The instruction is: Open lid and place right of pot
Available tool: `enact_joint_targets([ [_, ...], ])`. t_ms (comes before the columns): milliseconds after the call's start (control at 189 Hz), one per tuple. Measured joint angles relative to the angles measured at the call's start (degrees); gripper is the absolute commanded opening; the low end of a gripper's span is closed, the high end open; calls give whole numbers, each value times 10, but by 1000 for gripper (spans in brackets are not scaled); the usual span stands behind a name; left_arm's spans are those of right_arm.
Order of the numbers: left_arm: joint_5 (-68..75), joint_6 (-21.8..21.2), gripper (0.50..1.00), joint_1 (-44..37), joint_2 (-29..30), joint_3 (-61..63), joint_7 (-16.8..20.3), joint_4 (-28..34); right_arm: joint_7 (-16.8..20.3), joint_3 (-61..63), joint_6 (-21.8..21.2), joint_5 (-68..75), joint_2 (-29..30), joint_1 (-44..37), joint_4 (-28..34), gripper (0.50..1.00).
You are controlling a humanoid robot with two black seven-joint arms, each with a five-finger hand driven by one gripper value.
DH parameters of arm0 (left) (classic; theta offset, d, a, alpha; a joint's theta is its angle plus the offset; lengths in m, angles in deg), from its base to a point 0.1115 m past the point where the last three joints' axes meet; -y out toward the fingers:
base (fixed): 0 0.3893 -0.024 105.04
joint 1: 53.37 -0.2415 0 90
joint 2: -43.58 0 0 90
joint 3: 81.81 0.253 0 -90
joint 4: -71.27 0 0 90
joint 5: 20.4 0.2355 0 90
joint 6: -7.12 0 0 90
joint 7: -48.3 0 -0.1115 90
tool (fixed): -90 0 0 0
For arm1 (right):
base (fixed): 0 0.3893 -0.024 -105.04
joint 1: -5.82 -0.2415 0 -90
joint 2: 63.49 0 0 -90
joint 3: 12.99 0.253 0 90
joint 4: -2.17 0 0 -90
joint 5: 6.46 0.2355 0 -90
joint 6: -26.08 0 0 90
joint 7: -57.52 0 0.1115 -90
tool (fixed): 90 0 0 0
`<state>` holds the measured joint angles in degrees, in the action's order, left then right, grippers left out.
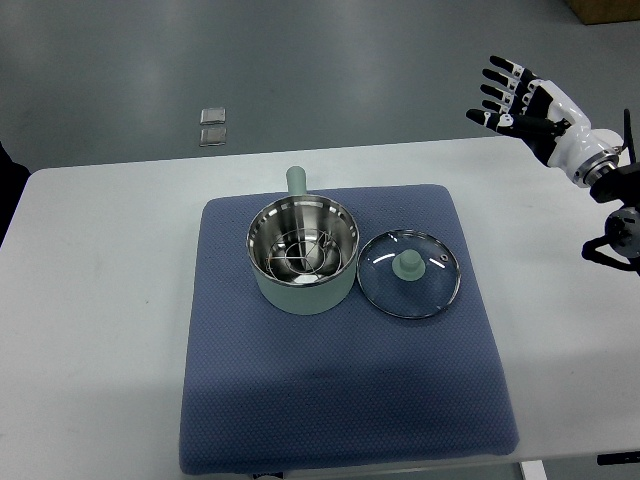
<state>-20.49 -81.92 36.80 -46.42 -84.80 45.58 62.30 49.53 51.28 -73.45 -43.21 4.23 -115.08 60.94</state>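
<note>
On the mat, right of the pot: lid (pixel 409 273), lying flat, knob up.
Lid make: clear glass disc, metal rim, pale green knob at the middle, small vent fitting near the knob.
Lid against pot: left rim just beside the pot wall, perhaps touching; cannot tell for sure.
Pot (pixel 303 254): uncovered, upright, pale green outside, bright steel inside.
Inside the pot: wire steaming rack (pixel 301 254), resting low in the bowl.
Pot handle (pixel 296 180): stubby, pale green, pointing away toward the far edge of the mat.
Mat (pixel 340 400): blue, textured, roughly square, carrying both pot and lid in its far half.
Table (pixel 100 300): white, under the mat, bare on either side.
Right hand (pixel 515 100): raised beyond the far right corner of the table, well apart from the lid, fingers (pixel 495 90) spread and straight, holding nothing; white and black shell, arm entering from the right edge.
Floor beyond the table: grey, with two small square plates (pixel 212 126) set one behind the other.
</note>
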Motion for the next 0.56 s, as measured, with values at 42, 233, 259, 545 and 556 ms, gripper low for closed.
enact_joint_targets([
  [42,0,0,1000,0,0,0,0,0,12,31,-14,0,17,13,-4,911],
  [233,0,0,1000,0,0,0,0,0,36,122,-52,-2,82,59,-9,928],
  [259,0,0,1000,0,0,0,0,0,36,128,-54,-3,88,64,-9,928],
  [545,0,0,1000,0,0,0,0,0,26,152,-52,-1,135,97,-38,928],
  [556,0,0,1000,0,0,0,0,0,26,152,-52,0,136,98,-39,928],
])
